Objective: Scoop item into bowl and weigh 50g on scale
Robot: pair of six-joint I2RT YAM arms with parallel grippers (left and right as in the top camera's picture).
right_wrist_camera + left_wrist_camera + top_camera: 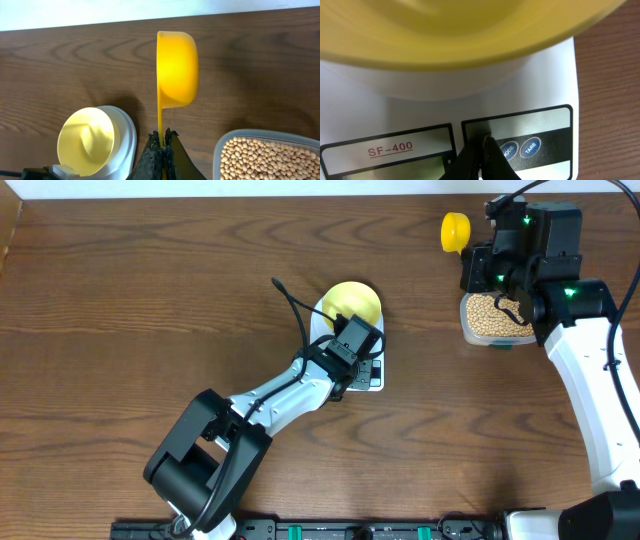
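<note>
With the left pincer (484,142) closed on nothing at the scale (555,85) panel, it should press the TARE button (531,147) at its 3 o'clock squarely, sparing the empty bowl (470,30) at 12 o'clock, while the right pincer (161,142) clamps the scoop (176,65) over the bench (75,60), beans (270,155) at 4 o'clock.

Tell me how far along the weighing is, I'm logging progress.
Done: the bowl sits empty on the scale. In hand: the left gripper, shut, points at the scale's front panel beside the MODE button; the right gripper grips the scoop, empty, above the table near the beans. Left: scooping beans into the bowl up to 50 g.
</note>
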